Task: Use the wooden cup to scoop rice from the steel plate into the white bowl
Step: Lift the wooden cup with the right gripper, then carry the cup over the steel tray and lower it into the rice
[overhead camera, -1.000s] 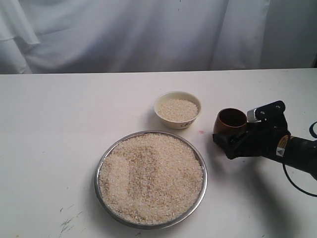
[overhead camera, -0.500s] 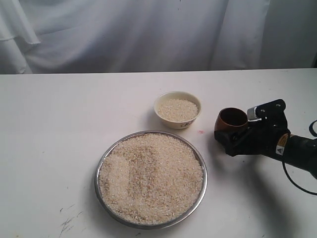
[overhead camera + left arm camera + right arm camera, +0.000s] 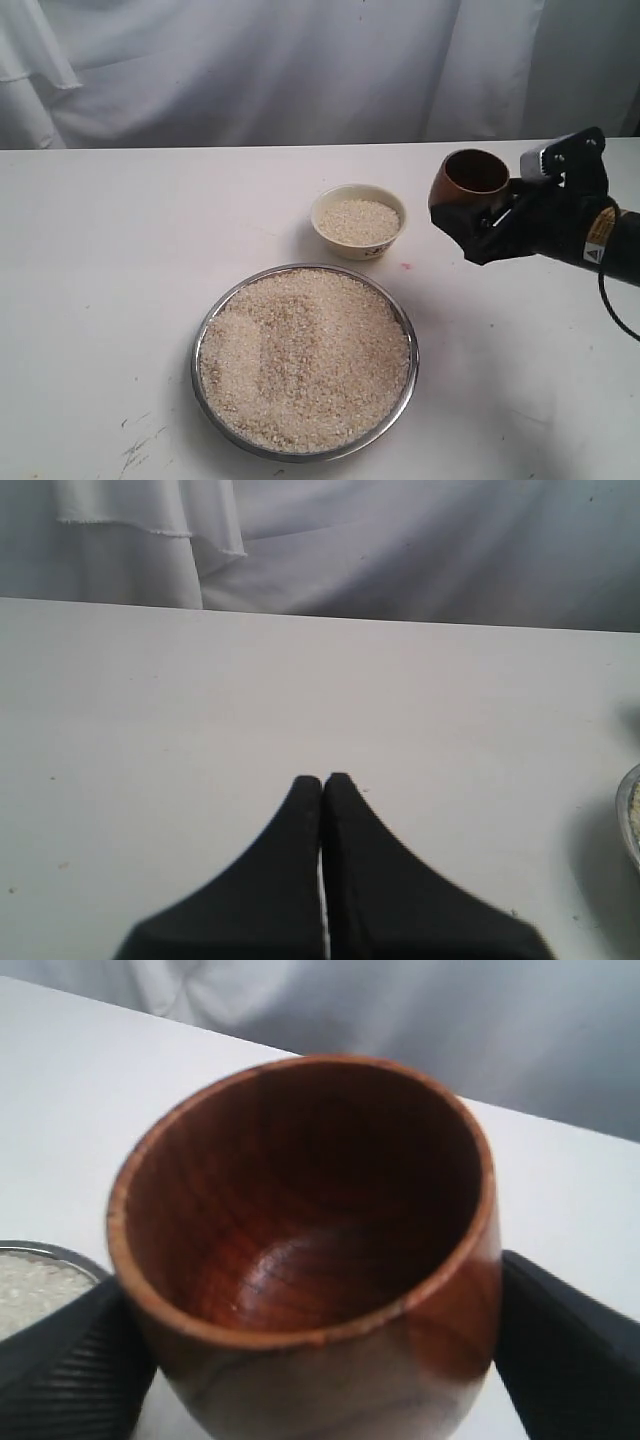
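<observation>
Your right arm reaches in from the right edge of the exterior view with the forearm roughly level, and its right end effector [image 3: 472,215] grips the wooden cup [image 3: 470,180], one black finger [image 3: 70,1365] pressed to each side of the barrel. The cup sits mouth-up and looks empty (the wrist camera sees straight down to its bare wooden floor), and it appears to hang clear of the worktop [image 3: 120,250]. The white bowl [image 3: 330,238], already holding some rice, sits just beside that end effector toward the middle of the worktop. The steel plate [image 3: 197,360] lies farther off on the same side and nearer the camera, with the rice [image 3: 305,355] heaped across it. Your left end effector [image 3: 322,780] has its fingertips pressed together on nothing, over bare worktop, with only a sliver of the plate's rim at the frame edge. The right arm is cut off past the forearm, the cup's base falls out of frame, and the left arm is missing from the exterior view.
</observation>
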You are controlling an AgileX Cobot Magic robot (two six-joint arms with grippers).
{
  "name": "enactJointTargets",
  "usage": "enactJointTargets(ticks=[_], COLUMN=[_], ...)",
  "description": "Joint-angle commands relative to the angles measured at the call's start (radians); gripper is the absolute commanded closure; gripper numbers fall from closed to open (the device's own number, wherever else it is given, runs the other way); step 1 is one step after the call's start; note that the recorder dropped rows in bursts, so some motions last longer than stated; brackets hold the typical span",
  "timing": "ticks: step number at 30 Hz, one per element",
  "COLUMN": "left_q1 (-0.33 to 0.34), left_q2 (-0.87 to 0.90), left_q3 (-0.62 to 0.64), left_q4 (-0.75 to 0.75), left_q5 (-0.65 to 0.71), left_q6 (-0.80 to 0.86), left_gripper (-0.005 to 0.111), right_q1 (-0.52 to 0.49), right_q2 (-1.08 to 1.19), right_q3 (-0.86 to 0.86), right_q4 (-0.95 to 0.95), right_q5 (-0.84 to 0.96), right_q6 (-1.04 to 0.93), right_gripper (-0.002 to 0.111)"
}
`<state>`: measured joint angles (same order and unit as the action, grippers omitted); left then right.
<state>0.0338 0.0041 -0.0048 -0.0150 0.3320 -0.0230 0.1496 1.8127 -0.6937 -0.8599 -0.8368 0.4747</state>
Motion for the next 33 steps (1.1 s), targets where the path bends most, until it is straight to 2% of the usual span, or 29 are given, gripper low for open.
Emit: enactJointTargets(ticks=[1, 13, 22, 28, 33], left_q1=[-0.003, -0.003, -0.003, -0.003, -0.003], left_q2=[-0.004, -0.004, -0.004, -0.004, -0.004], left_q3=[0.005, 0.005, 0.005, 0.005, 0.005], left_q4=[0.001, 0.001, 0.001, 0.001, 0.001], left_q5=[-0.013, -0.013, -0.013, -0.013, -0.013], left_q6=[-0.001, -0.001, -0.001, -0.001, -0.001], left_gripper=[0.107, 0.107, 0.107, 0.107, 0.107], right_q1=[0.073, 0.432, 0.597, 0.710, 0.778], right_q2=[-0.089, -0.226, -0.268, -0.266, -0.266], right_q3=[-0.004, -0.096, -0.145, -0.182, -0.186], right_q4=[-0.081, -0.195, -0.199, -0.197, -0.199], right_q5=[0.076, 0.657, 0.890, 1.079, 1.131], right_q6=[0.035, 0.082, 0.031, -0.087, -0.160], right_gripper=[0.108, 0.108, 0.108, 0.108, 0.108])
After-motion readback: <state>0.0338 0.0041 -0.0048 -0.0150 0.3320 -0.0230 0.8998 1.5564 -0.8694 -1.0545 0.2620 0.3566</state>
